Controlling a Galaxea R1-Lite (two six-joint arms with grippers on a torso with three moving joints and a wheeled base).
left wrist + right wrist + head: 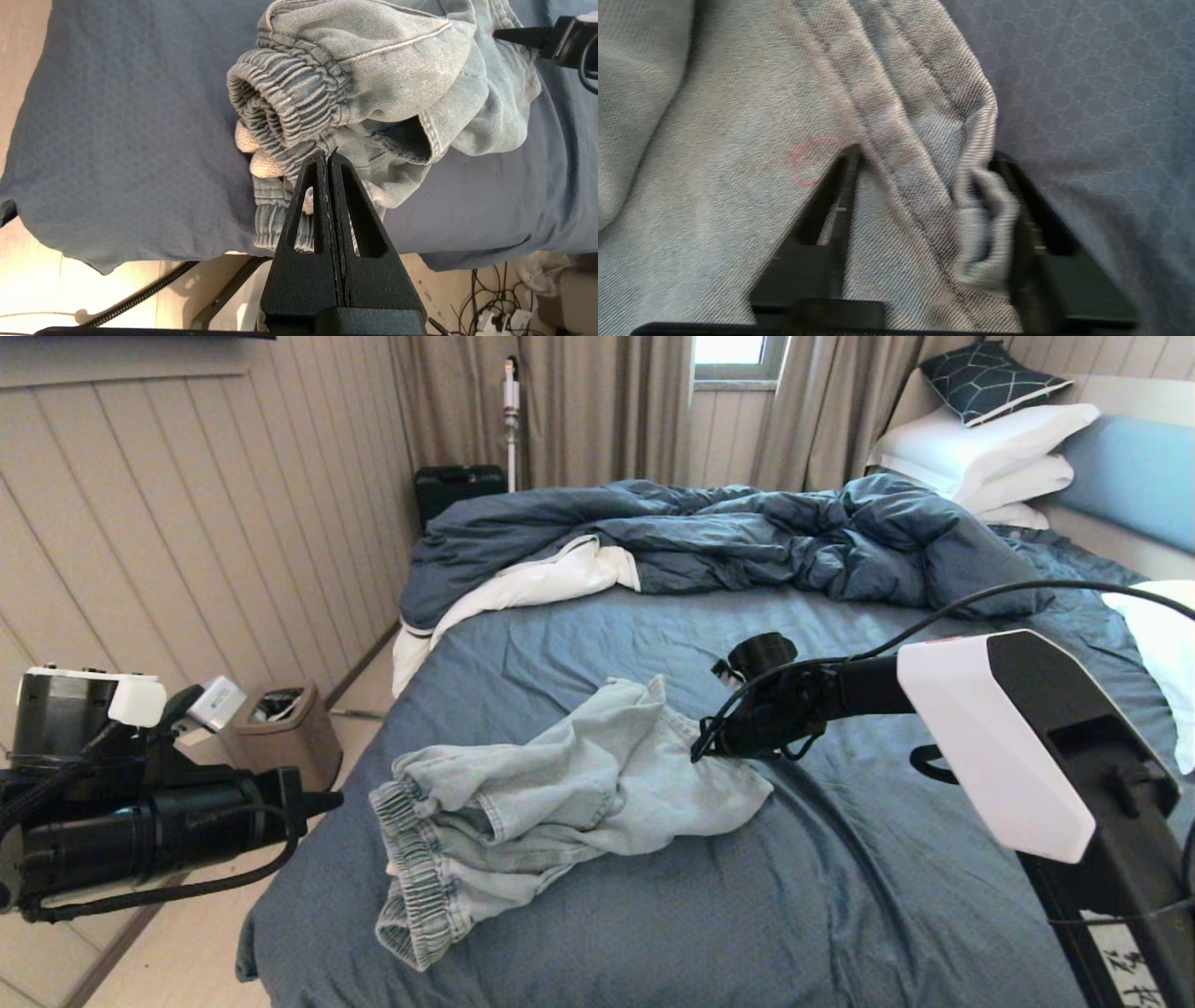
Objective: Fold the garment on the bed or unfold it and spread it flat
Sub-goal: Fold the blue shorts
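the bed (653, 915) filled most of my view, with the dark duvet (747, 537) pushed in a heap toward the far side and the pillows (990, 453) at the headboard. the shorts (560, 793) lay crumpled on the sheet near the closer edge, the elastic waistband turned toward my left arm.

my right pincer (924, 154) was at the far edge of the shorts, by a leg hem. its fingers (840, 186) stood about half apart, with a fold of hem between them, but i could not tell if the cloth was already pinched. my left pincer (328, 154) was pressed fully together, holding nothing, and it waited off the side of the bed with the waistband in front of it.

what could go wrong, i think: the fold was thick and doubled, so i could catch two layers and drag the whole bundle instead of opening it. i could also pinch the sheet under it.

the drawstring showed at the waistband, and my right fingertips were blurred.
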